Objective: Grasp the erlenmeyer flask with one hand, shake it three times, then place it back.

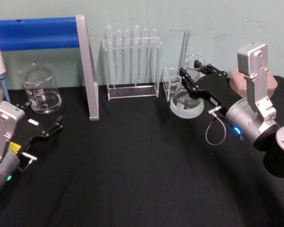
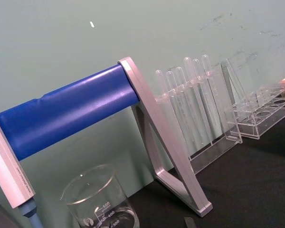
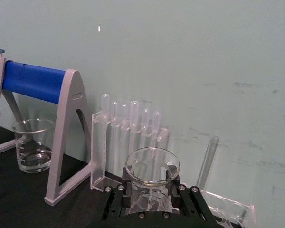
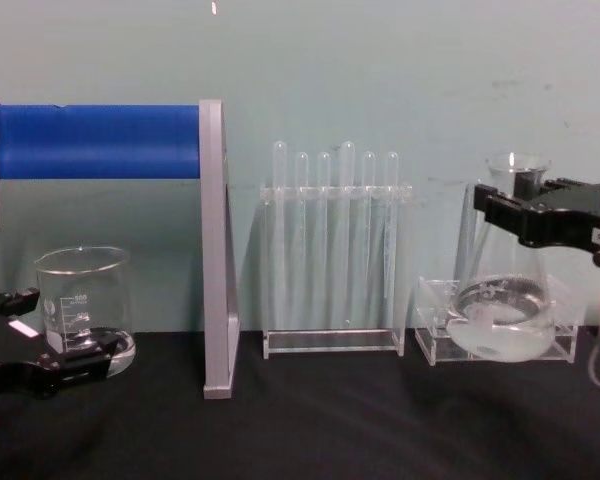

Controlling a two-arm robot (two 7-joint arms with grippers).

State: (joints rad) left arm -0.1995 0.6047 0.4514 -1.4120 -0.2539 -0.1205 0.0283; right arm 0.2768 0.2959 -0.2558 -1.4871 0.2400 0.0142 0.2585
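- The left gripper (image 1: 41, 117) is low over the black cloth (image 1: 132, 165) at the near left, with its fingers spread and nothing between them.
- The right gripper (image 1: 195, 74) is clamped on the narrow neck of the erlenmeyer flask (image 1: 185, 104).
- The flask is clear conical glass with a wide round base, at the far right, just before a small acrylic rack (image 4: 430, 340).
- Farther back, thin test tubes (image 1: 132, 42) stand upright.

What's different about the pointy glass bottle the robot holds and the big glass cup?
The erlenmeyer flask is cone-shaped with a narrow neck; the beaker has straight sides and a wide mouth. The right gripper clamps the flask's neck; the beaker stands untouched on the table, near the open left gripper. Both are clear glass.
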